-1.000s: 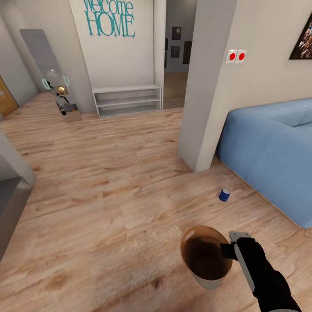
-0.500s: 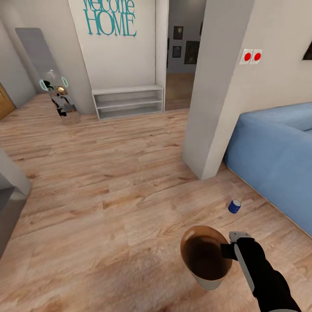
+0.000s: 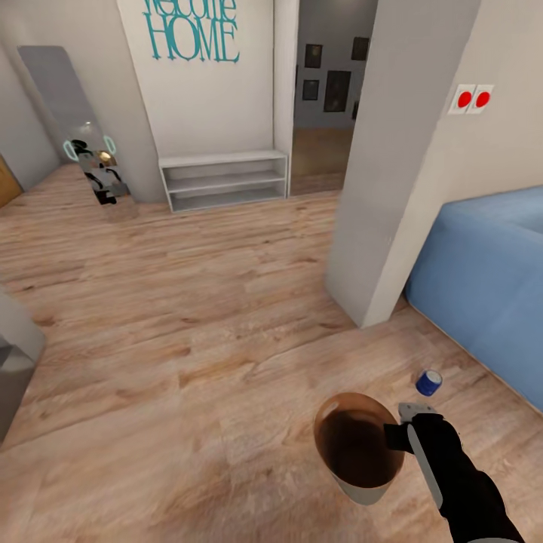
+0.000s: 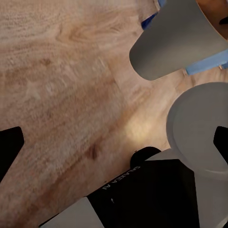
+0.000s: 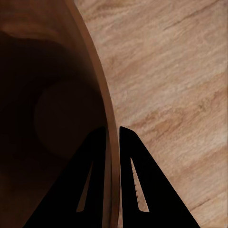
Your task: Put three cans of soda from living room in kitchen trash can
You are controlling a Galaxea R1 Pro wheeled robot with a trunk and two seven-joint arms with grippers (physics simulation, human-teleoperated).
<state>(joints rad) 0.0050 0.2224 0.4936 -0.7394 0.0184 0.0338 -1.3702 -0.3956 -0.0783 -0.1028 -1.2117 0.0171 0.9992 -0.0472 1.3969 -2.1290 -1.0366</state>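
My right gripper (image 3: 397, 436) sits at the lower right of the head view, closed on the rim of the bin (image 3: 357, 446). In the right wrist view my two black fingers (image 5: 134, 183) pinch the bin's (image 5: 52, 109) copper-brown wall, one inside and one outside. The bin hangs above the wood floor (image 3: 188, 324), its dark inside facing up. A blue can (image 3: 429, 381) lies on the floor just above and right of my gripper, near the sofa (image 3: 490, 279) at the right edge. In the left wrist view the bin's grey outside (image 4: 175, 40) shows at upper right; I cannot tell how my left gripper stands.
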